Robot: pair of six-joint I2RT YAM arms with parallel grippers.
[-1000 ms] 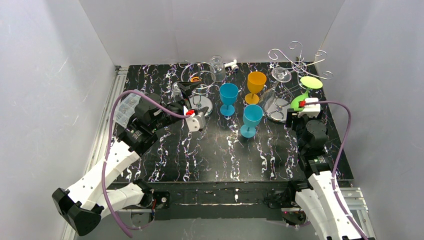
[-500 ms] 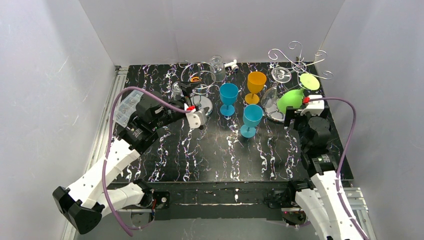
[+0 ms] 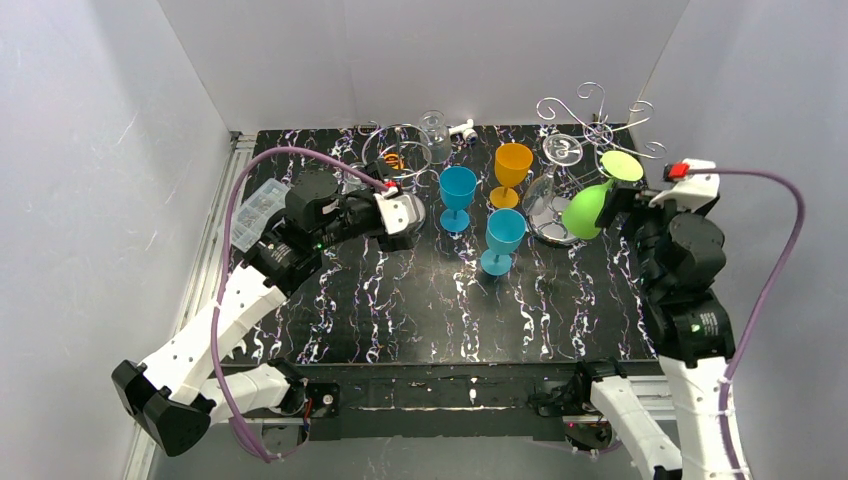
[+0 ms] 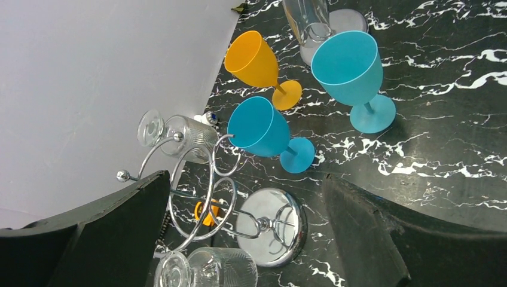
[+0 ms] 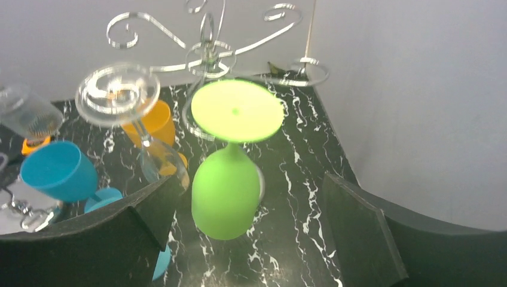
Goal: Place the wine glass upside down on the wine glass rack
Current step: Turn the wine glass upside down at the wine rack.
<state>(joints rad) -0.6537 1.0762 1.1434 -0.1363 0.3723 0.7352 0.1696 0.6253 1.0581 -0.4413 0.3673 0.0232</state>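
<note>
Green wine glass (image 5: 226,194): hangs inverted, foot caught on a scroll arm of the wine glass rack (image 5: 206,57), bowl down, long axis near vertical. Right gripper (image 3: 628,198): the nearer one, jaws spread wide either side of the bowl, no contact visible; glass directly ahead. Left gripper (image 3: 398,212): released, empty, well apart.

Our right claw (image 5: 251,184) stands wide about the green wine glass (image 5: 226,197), with a bare gap on either side of the bowl. Just left hangs a clear glass (image 5: 119,95); above, the wine glass rack (image 5: 206,57) crowds in with its scrolls. Rightward lies bare table (image 5: 299,173) up to the wall (image 5: 418,89). Ahead of our left claw (image 4: 246,176) stand the looped stand (image 4: 197,197) and the nearer blue goblet (image 4: 260,128) — beside them, open marble.
</note>
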